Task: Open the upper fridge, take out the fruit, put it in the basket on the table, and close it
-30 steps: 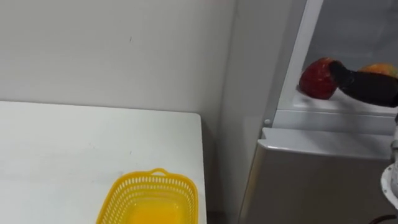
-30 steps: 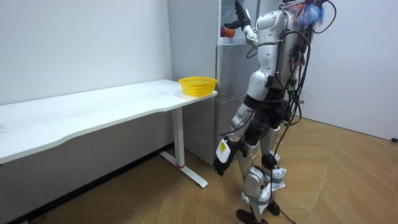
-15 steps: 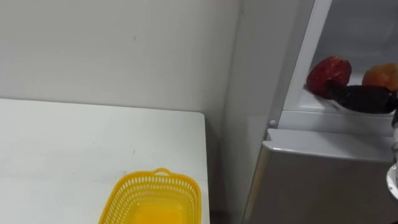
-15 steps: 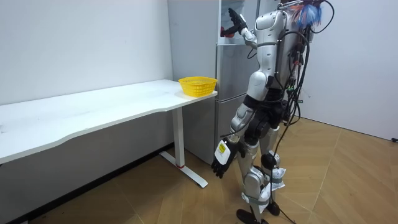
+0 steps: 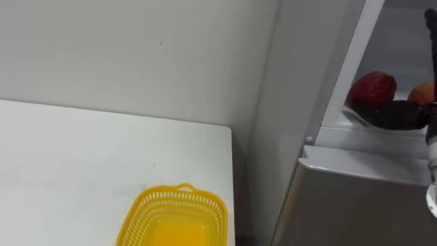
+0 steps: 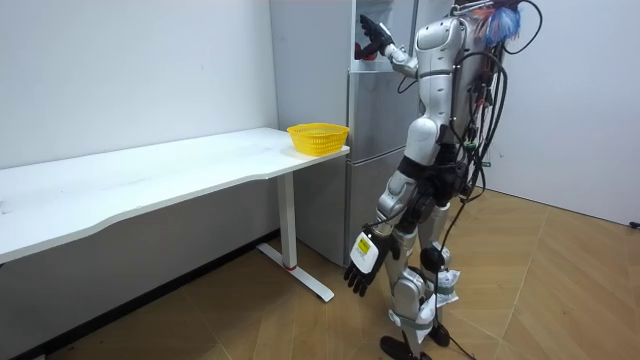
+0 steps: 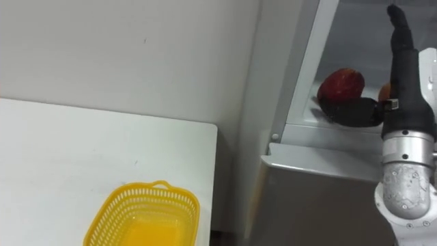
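Observation:
A red fruit (image 7: 340,85) lies on the shelf of the open upper fridge compartment, with an orange fruit (image 7: 385,90) just to its right. My right hand (image 7: 403,75) is raised inside the compartment beside the red fruit. Its fingers (image 7: 400,37) point straight up and its thumb (image 7: 354,113) reaches out low in front of the red fruit, so the hand is open and holds nothing. In the left eye view the red fruit (image 5: 373,87) shows above the dark thumb (image 5: 395,115). My left hand (image 6: 362,262) hangs open by my thigh.
A yellow mesh basket (image 7: 140,217) stands at the near right corner of the white table (image 7: 68,157), left of the fridge (image 6: 375,150). The fridge's side wall (image 5: 293,89) and the lower door (image 7: 314,205) lie between the table and the shelf. I stand facing the fridge.
My right hand has come off the red fruit, dropped its thumb below it and raised its fingers upright. The eye view has shifted left. My left hand swung back a little.

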`<state>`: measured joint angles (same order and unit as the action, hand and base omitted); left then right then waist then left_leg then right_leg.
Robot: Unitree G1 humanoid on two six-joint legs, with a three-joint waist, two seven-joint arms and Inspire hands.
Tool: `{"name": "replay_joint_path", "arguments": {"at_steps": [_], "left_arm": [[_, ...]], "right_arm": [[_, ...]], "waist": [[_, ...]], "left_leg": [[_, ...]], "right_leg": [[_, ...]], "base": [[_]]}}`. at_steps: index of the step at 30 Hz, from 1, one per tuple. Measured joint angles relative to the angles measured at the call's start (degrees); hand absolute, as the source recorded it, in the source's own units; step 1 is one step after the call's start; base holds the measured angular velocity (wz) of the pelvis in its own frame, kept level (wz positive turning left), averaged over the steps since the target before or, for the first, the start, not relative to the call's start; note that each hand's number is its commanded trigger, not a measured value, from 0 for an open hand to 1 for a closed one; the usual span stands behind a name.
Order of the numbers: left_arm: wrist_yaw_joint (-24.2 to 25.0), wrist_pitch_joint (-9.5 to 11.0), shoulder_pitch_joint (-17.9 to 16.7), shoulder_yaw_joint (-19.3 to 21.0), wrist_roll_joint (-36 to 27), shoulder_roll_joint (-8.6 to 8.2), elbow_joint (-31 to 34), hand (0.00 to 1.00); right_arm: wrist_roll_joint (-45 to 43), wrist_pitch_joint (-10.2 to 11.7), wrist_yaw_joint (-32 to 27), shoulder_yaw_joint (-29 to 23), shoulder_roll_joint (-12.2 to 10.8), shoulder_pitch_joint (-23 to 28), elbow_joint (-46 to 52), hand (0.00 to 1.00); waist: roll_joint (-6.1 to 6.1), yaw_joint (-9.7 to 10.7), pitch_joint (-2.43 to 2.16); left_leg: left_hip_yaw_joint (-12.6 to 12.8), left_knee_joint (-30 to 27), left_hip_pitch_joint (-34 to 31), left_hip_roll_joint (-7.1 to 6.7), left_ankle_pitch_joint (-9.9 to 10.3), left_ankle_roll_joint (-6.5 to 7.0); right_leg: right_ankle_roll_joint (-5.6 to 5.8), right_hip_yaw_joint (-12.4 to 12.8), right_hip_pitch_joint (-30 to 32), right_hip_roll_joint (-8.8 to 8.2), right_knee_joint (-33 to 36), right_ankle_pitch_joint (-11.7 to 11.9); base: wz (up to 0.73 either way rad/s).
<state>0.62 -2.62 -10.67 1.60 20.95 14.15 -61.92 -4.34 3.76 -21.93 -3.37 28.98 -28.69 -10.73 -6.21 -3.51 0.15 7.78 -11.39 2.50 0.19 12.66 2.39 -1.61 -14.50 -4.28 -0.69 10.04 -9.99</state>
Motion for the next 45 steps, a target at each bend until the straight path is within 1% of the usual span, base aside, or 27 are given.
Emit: {"name": "replay_joint_path", "arguments": {"at_steps": [4, 6, 9, 11, 14, 17, 19, 26, 28, 31, 35, 37, 39, 42, 45], "left_arm": [[0.03, -0.09, -0.08, 0.00, 0.03, 0.00, 0.07, 0.00], [0.06, -0.98, -0.10, 0.00, 0.00, 0.01, 0.63, 0.00], [0.09, -1.57, -0.10, 0.00, 0.01, 0.02, 1.58, 0.00], [0.23, -1.86, -0.11, 0.00, 0.08, 0.01, 1.99, 0.00], [1.21, -2.13, -0.14, 0.29, 2.38, -0.03, 2.17, 0.00], [1.47, -2.29, -0.12, 0.28, 2.41, -0.16, 2.29, 0.00], [1.57, -2.41, -0.43, 0.28, 2.41, -0.16, 2.28, 0.00], [1.58, -2.45, -0.61, 0.27, 2.43, -0.17, 2.28, 0.00], [1.69, -2.45, -0.52, 0.28, 2.42, -0.17, 2.28, 0.00], [2.23, -2.49, -0.33, 0.35, 2.39, -0.17, 2.28, 0.00], [2.33, -3.44, -0.27, 0.35, 2.50, -0.24, 2.32, 0.00], [2.33, -3.87, -0.31, 0.38, 2.50, -0.23, 2.31, 0.00], [2.39, -4.84, -0.34, 0.39, 2.51, -0.23, 2.31, 0.00], [2.61, -5.86, -0.44, 0.41, 2.51, -0.18, 2.31, 0.00], [2.74, -6.39, -0.41, 0.48, 2.49, -0.12, 2.31, 0.00]], "right_arm": [[3.63, -0.02, 1.84, 0.10, 0.33, 0.00, -0.94, 0.00], [6.77, -0.04, 3.09, 0.16, 0.62, -0.02, -2.03, 0.00], [9.10, -0.09, 5.06, 0.18, 1.05, -0.04, -2.56, 0.00], [9.23, -0.09, 6.49, 0.17, 1.05, -0.06, -3.27, 0.00], [9.60, -0.15, 8.94, -0.05, 1.05, -0.10, -4.54, 0.00], [9.61, -0.23, 11.30, -0.04, 1.04, -0.10, -4.85, 0.00], [9.61, -0.78, 12.35, -0.05, 1.05, -0.10, -5.05, 0.00], [9.81, -0.86, 15.43, -0.05, 1.12, -0.13, -5.90, 0.00], [11.06, -0.83, 16.00, -0.09, 1.17, -0.51, -6.93, 0.00], [13.45, -0.85, 17.99, -0.04, 1.92, -0.60, -7.93, 0.00], [16.40, -0.91, 21.38, 0.04, 2.35, -2.59, -11.62, 0.00], [18.08, -1.46, 22.75, 0.40, 2.81, -3.69, -13.09, 0.00], [19.08, -2.67, 24.41, 0.41, 3.14, -4.37, -13.86, 0.00], [19.78, -3.45, 25.82, 0.41, 3.42, -5.13, -15.21, 0.00], [20.68, -3.94, 26.59, 0.44, 3.97, -5.15, -15.88, 0.00]], "waist": [[-0.13, -0.02, 0.05], [-0.34, -0.01, 0.12], [-0.50, -0.03, 0.18], [-0.54, 0.01, 0.17], [-0.67, 0.04, 0.09], [-0.78, 0.16, 0.02], [-0.87, 0.15, -0.05], [-0.67, 0.17, 0.02], [-0.62, 0.24, -0.01], [-0.49, 0.09, -0.12], [-0.22, 0.19, -0.28], [-0.23, 0.19, -0.30], [-0.41, 0.19, -0.41], [-0.60, 0.16, -0.55], [-0.85, 0.09, -0.70]], "left_leg": [[-0.04, -0.29, 0.02, 0.00, 0.00, 0.00], [-0.04, -0.36, 0.03, -0.01, 0.00, 0.00], [-0.04, -0.35, 0.13, 0.00, 0.00, 0.00], [-0.06, -0.37, 0.35, 0.01, 0.00, 0.00], [-0.11, -0.28, 0.47, 0.01, 0.02, 0.01], [-0.10, -0.28, 0.48, 0.01, 0.03, 0.02], [-0.10, -0.33, 0.59, 0.01, 0.03, 0.03], [-0.11, -0.41, 0.62, 0.04, 0.03, 0.02], [-0.11, -0.46, 0.62, 0.04, 0.03, 0.03], [-0.12, -0.51, 0.63, 0.04, 0.03, 0.03], [-0.11, -0.66, 0.68, 0.04, 0.02, 0.03], [-0.10, -0.65, 0.86, 0.04, 0.00, 0.05], [-0.11, -0.66, 0.90, 0.05, -0.03, 0.05], [-0.11, -0.67, 1.06, 0.05, -0.03, 0.06], [-0.17, -0.67, 1.08, 0.05, -0.03, 0.07]], "right_leg": [[0.00, -0.05, -0.07, 0.00, -0.05, 0.00], [0.00, -0.04, -0.16, -0.02, -0.07, 0.00], [0.00, 0.01, -0.25, -0.03, -0.07, 0.00], [0.00, 0.01, -0.46, -0.02, -0.09, 0.00], [0.00, -0.03, -0.62, -0.03, -0.05, 0.00], [0.00, -0.02, -0.63, -0.04, -0.03, 0.00], [-0.01, -0.02, -0.71, -0.04, 0.00, 0.00], [-0.01, -0.28, -0.57, -0.09, 0.54, 0.00], [-0.01, -0.50, -0.58, -0.12, 0.55, 0.00], [-0.01, -0.51, -0.59, -0.13, 0.57, 0.00], [-0.01, -0.50, -0.78, -0.14, 0.59, 0.01], [-0.01, -0.57, -0.97, -0.15, 0.63, 0.01], [-0.01, -0.71, -1.06, -0.16, 0.62, 0.01], [-0.02, -0.72, -1.22, -0.18, 0.61, 0.01], [-0.02, -1.15, -1.28, -0.23, 0.61, 0.02]], "base": [[0.00], [0.00], [0.00], [0.00], [0.00], [0.00], [0.00], [0.00], [0.00], [0.00], [0.00], [0.00], [0.00], [0.00], [0.00]]}}
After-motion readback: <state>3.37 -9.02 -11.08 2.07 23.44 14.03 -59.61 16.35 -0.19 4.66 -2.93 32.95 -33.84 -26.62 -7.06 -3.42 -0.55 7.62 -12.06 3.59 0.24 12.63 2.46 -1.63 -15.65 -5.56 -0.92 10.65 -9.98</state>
